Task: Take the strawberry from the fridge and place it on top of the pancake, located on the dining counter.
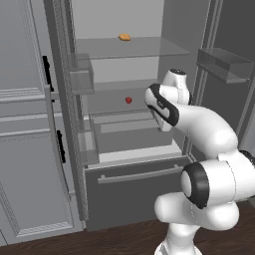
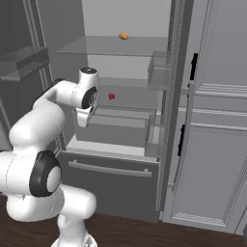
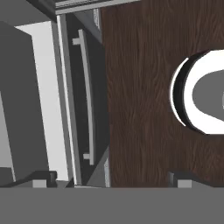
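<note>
The fridge [image 1: 134,191] stands open with its light grey inside and glass shelves showing. The strawberry [image 1: 128,100] [image 2: 111,96], a tiny red lump, lies on the middle shelf towards the back. My gripper [image 3: 110,183] hangs in front of the fridge, lower than the strawberry's shelf and nearer than it, and points down at the floor. Its fingertips [image 3: 40,181] stand far apart with nothing between them, so it is open. My hand [image 2: 83,116] is to the left of the strawberry in the right base view. The pancake and the dining counter are out of view.
A small orange-yellow lump [image 1: 124,37] sits on the top glass shelf. The bottom drawer's long silver handle [image 3: 87,96] lies below my hand. Door bins [image 1: 81,79] [image 2: 159,72] line the open doors. Panelled cabinets [image 1: 25,149] [image 2: 217,144] flank the fridge above a dark wood floor [image 3: 140,87].
</note>
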